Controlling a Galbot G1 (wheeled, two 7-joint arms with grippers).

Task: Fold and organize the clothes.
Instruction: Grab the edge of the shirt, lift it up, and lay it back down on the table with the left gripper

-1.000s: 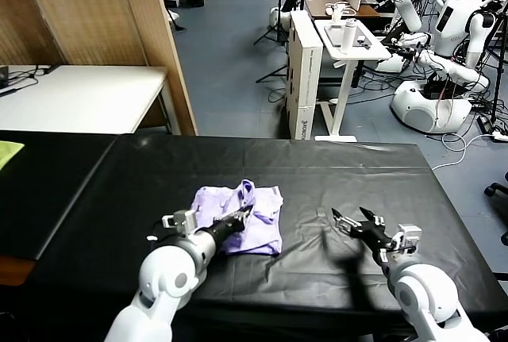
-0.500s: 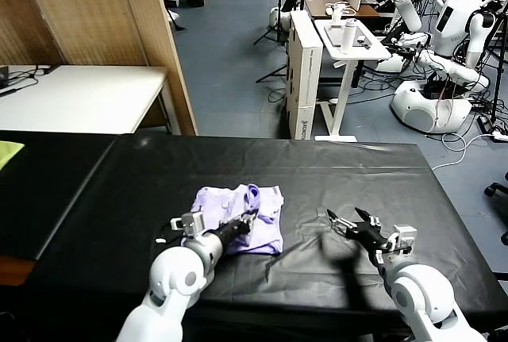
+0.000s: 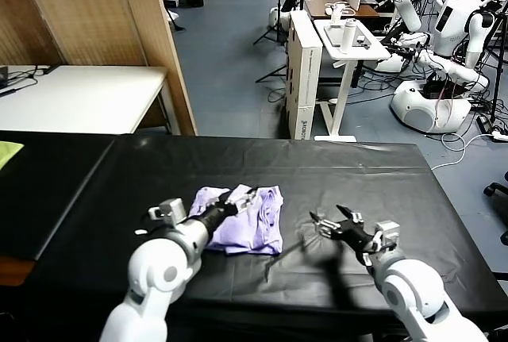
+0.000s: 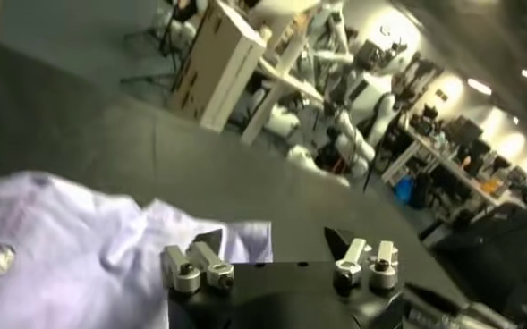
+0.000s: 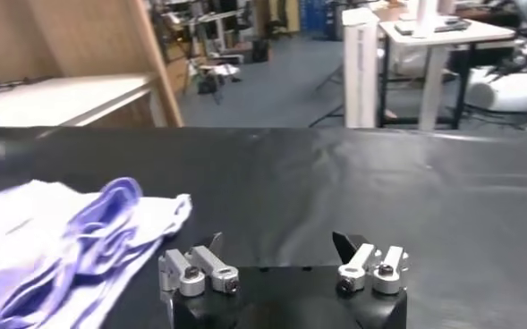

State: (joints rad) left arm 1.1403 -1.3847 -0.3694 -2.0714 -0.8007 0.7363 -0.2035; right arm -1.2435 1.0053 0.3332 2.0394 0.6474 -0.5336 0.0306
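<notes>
The clothes are one pale lavender T-shirt [image 3: 248, 223], lying crumpled and partly folded on the black table [image 3: 365, 169]. My left gripper [image 3: 242, 197] hovers over the shirt's near-left part, jaws wide open, nothing between them. In the left wrist view the shirt [image 4: 75, 259] spreads below and beside the open left gripper [image 4: 272, 237]. My right gripper [image 3: 329, 221] stands open over bare table just right of the shirt. The right wrist view shows the shirt's [image 5: 75, 234] purple-printed folds off to one side of the open right gripper [image 5: 277, 241], apart from it.
A yellow-green cloth scrap [image 3: 7, 151] lies at the far left edge. Behind the table stand a white table [image 3: 79, 96], a wooden partition [image 3: 119, 17], a white rolling stand [image 3: 349, 40] and other robots [image 3: 444, 48]. The table's front edge is close under my arms.
My left gripper was shut on the shirt's fabric and has opened, letting it drop, and risen slightly. My right gripper has slid left toward the shirt, still open.
</notes>
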